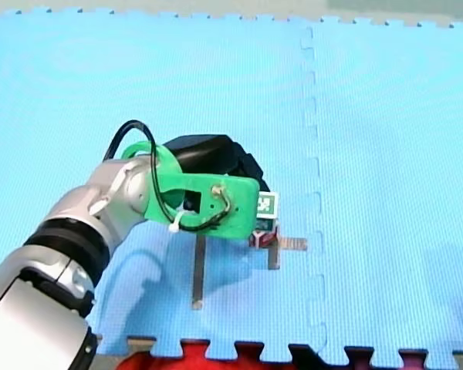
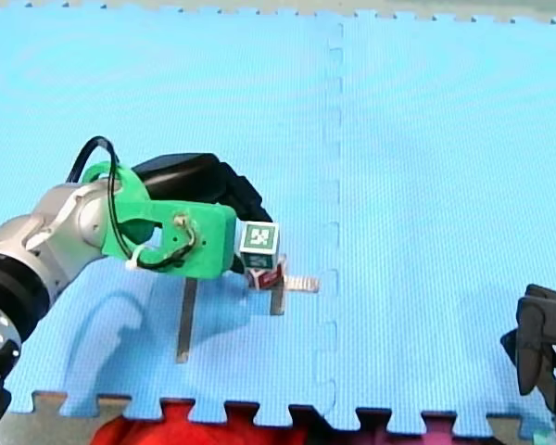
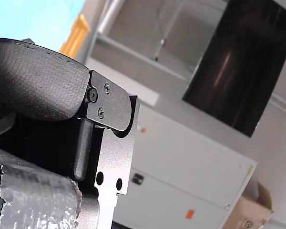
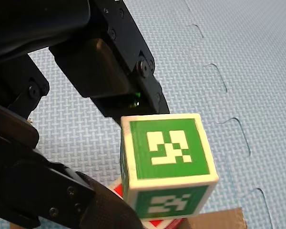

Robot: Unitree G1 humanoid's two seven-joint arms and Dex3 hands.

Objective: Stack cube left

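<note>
A green cube with a white pattern sits askew on top of a red cube near the front middle of the blue mat. My left hand, at the end of the arm with the green bracket, reaches in from the left and is shut on the green cube. In the second wrist view black fingers press against the green cube from opposite sides, with a sliver of the red cube beneath. My right hand hangs at the front right edge, holding nothing.
Grey tape strips form marks on the mat around the red cube. A jigsaw seam runs front to back just right of the stack. Red cloth shows past the mat's front edge.
</note>
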